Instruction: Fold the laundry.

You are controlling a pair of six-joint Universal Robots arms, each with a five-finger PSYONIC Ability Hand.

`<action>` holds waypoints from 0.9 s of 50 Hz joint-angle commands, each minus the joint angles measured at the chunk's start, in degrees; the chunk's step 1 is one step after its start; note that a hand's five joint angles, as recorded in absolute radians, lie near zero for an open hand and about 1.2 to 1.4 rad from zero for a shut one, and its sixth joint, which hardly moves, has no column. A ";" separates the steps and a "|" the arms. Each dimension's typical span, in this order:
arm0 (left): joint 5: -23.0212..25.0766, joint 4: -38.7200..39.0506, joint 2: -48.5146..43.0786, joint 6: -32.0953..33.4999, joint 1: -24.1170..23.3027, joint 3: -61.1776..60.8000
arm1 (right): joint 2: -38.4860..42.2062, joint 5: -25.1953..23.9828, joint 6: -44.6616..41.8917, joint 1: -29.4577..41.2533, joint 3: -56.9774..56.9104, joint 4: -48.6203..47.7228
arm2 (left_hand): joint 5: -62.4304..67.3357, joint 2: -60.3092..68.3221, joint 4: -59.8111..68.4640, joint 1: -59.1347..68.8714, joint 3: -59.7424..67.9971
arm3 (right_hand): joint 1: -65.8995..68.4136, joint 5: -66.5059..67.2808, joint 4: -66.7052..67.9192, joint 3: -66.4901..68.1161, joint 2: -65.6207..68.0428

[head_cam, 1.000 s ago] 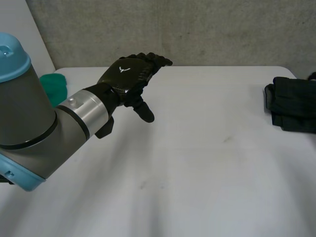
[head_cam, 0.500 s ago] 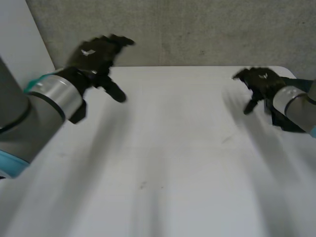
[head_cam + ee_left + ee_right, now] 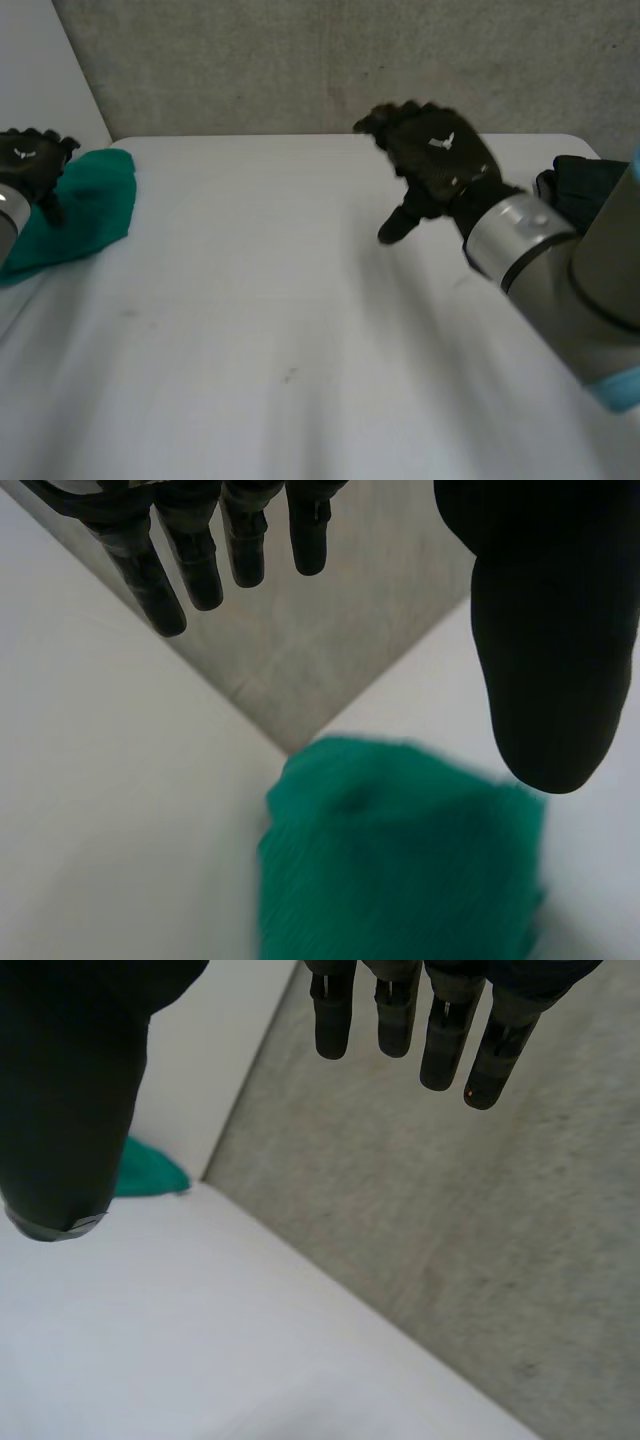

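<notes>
No readable text; small white emblem (image 3: 441, 141) on right hand (image 3: 428, 165) (likewise left hand (image 3: 30, 172))

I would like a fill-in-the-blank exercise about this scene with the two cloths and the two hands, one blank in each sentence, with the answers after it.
1. The crumpled cloth near the left hand is ____ in colour.
2. The right hand, above the white table, holds ____ in its fingers.
3. The folded black cloth lies at the robot's ____ side of the table.
Missing words: green; nothing; right.
</notes>
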 commanded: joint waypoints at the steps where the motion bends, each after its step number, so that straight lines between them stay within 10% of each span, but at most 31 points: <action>1: 2.45 8.99 -11.66 9.48 3.31 4.29 | -0.17 0.03 -6.69 3.01 7.23 -0.30 | -2.56 -1.21 -1.52 -0.34 -1.80 | -1.31 -3.68 -3.00 -2.22 -2.30; 12: 4.39 8.92 -21.86 11.86 4.02 12.81 | -1.13 -0.05 -9.78 2.13 12.86 -0.47 | -1.00 0.35 0.03 1.21 -0.24 | -1.31 -3.68 -3.00 -2.22 -2.30; 16: 4.48 5.50 -24.24 12.04 4.02 16.24 | -2.71 -0.23 -9.78 2.05 14.62 -0.56 | 11.74 13.09 12.78 13.96 12.50 | -1.31 -3.68 -3.00 -2.22 -2.30; 21: 3.95 4.44 -23.72 11.86 4.02 16.78 | -4.03 -0.23 -9.69 1.52 16.55 -0.91 | 65.41 66.76 66.45 67.63 66.17 | -1.31 -3.68 -3.00 -2.22 -2.30; 31: -2.11 6.46 -12.75 10.29 0.16 8.88 | -5.70 -0.23 -9.78 -1.47 17.53 -1.62 | 67.44 68.79 68.48 69.66 68.20 | -1.31 -3.68 -3.00 -2.22 -2.30; 45: 3.24 3.56 18.38 -19.33 -18.91 -13.01 | -8.52 -0.14 -9.69 -8.41 15.15 -1.70 | 67.44 68.79 68.48 69.66 68.20 | -1.31 -3.68 -3.00 -2.22 -2.30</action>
